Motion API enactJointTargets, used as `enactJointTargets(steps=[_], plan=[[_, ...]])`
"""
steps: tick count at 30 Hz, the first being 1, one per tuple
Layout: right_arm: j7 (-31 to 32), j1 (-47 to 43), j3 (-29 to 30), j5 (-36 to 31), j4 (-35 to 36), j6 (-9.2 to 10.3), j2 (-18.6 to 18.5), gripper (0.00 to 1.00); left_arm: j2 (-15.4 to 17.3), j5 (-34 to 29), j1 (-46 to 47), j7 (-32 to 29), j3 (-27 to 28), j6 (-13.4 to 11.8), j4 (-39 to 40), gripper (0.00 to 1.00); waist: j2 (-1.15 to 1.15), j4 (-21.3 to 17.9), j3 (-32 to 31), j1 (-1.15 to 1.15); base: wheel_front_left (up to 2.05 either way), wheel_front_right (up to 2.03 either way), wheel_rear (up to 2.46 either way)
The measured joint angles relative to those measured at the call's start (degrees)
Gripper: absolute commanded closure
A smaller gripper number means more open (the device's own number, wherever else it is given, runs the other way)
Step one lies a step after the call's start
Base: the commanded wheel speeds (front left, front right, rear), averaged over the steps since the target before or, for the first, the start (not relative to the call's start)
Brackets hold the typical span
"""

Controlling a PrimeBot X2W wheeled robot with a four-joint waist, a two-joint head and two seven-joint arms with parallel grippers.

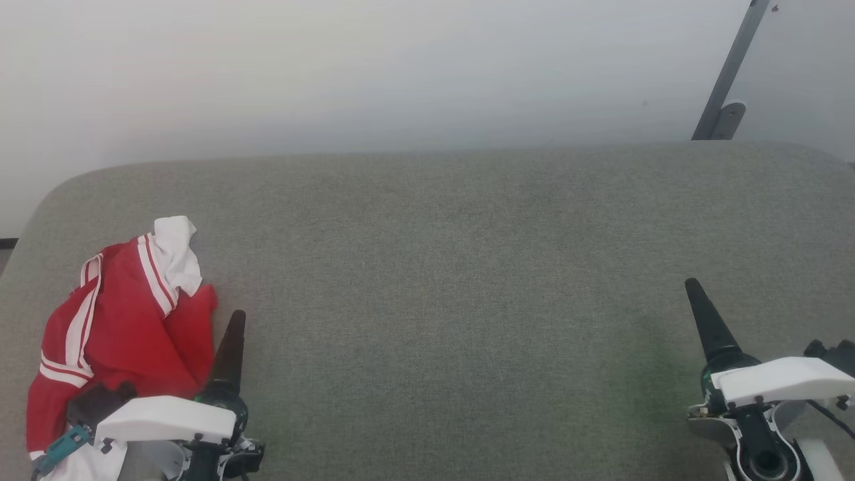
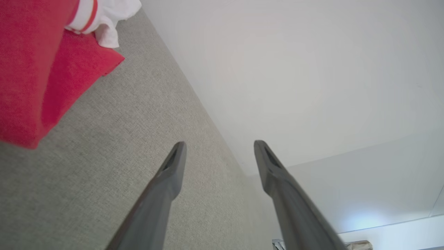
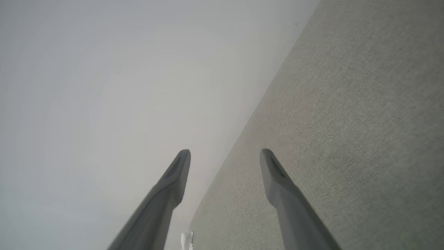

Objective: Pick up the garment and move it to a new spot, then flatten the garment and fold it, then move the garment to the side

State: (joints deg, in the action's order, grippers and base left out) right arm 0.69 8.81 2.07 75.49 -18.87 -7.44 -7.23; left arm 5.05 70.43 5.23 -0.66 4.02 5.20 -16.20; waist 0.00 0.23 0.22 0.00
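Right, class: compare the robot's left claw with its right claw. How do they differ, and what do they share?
The left claw sits right beside the crumpled red shirt; the right claw has bare grey cushion around it. The left claw is at the cushion's left end, the right claw near its right end. Both are open and empty.

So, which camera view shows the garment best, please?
The head view: it shows nearly the whole crumpled garment on the grey surface, far left. The left wrist view catches a red fold and striped white cuff; the right wrist view faces surface and wall.
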Motion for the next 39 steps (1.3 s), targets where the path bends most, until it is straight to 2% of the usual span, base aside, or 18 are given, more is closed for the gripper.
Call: enactJointTargets(steps=[15,28,39], plan=[[-3.3,1.4,-1.5,-22.5,-0.8,-0.01,-1.8,0.0,1.8,-17.8,0.1,3.4,-2.4,-2.9,1.5,0.0,0.0,0.1,-0.2,0.0,0.0,0.0,0.0],[-5.7,3.1,-1.6,-35.3,-1.9,-0.01,-2.6,0.0,3.5,-28.5,0.3,5.8,-4.2,-4.7,1.5,0.0,0.0,0.3,-0.4,0.0,0.0,0.0,0.0],[-7.5,3.7,-1.7,-43.5,-2.3,-0.02,-3.5,0.0,4.3,-36.0,0.8,7.6,-5.8,-6.0,1.1,0.0,0.0,0.3,-0.7,0.0,0.0,0.0,0.0]])
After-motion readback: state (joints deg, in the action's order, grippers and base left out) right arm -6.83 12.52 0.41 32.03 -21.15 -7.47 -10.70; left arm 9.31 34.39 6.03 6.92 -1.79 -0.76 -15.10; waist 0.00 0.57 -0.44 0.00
